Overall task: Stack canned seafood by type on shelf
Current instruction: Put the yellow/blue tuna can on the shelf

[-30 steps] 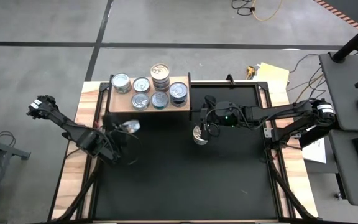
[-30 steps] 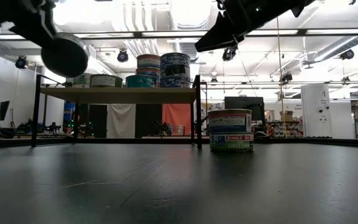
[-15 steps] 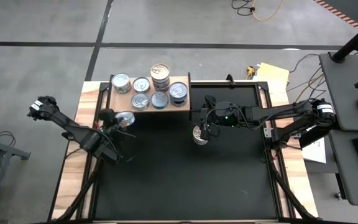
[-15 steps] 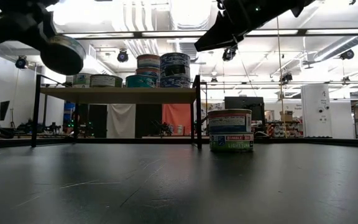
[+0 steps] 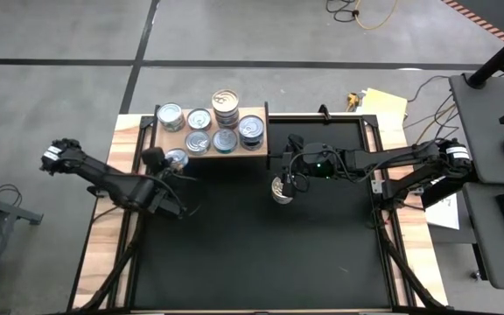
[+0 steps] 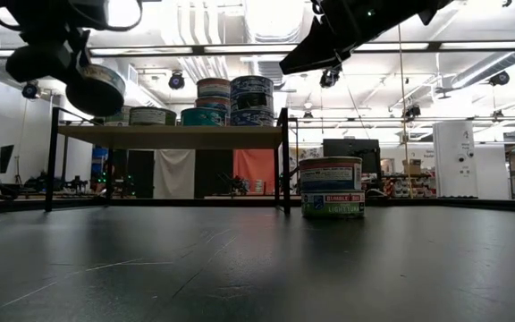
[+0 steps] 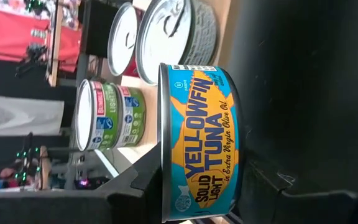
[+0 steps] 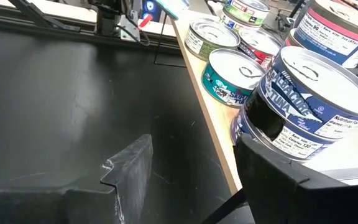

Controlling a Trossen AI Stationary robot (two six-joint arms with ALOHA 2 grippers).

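The left gripper point(image 5: 171, 166) hangs in the air just off the shelf's front left corner, jaws closed partway on a tin point(image 7: 197, 143) gripped across its lid and base. Its label reads "YELLOWFIN TUNA", "SOLID LIGHT" and "in Extra Virgin Olive Oil" on orange and blue. A tin like this is rigid and fairly dense for its size, so it should take a firm squeeze without denting. The printed wall and bare lid look smooth and probably slippery, so the safest hold is across the full width of the side, below the raised rim. The pull-tab lids are the weak point and best left untouched.

Farther along, on the tabletop in front of the shelf's right end, a two-tin stack point(image 6: 332, 188) stands alone. Its lower tin shows a red and green label reading "BUMBLE BEE" and "LIGHT TUNA". The right gripper point(image 5: 292, 175) hovers over this stack, jaws partly spread and holding nothing.

On the shelf point(image 5: 254, 147) at the tabletop's far edge, the rest sit in rows. A blue-and-white tin point(image 8: 309, 106) with "TUNA" on it tops a stack at the right front. A teal tin point(image 8: 238, 76) sits beside it, and green-labelled tins point(image 8: 211, 36) lie beyond. Smaller print cannot be read.
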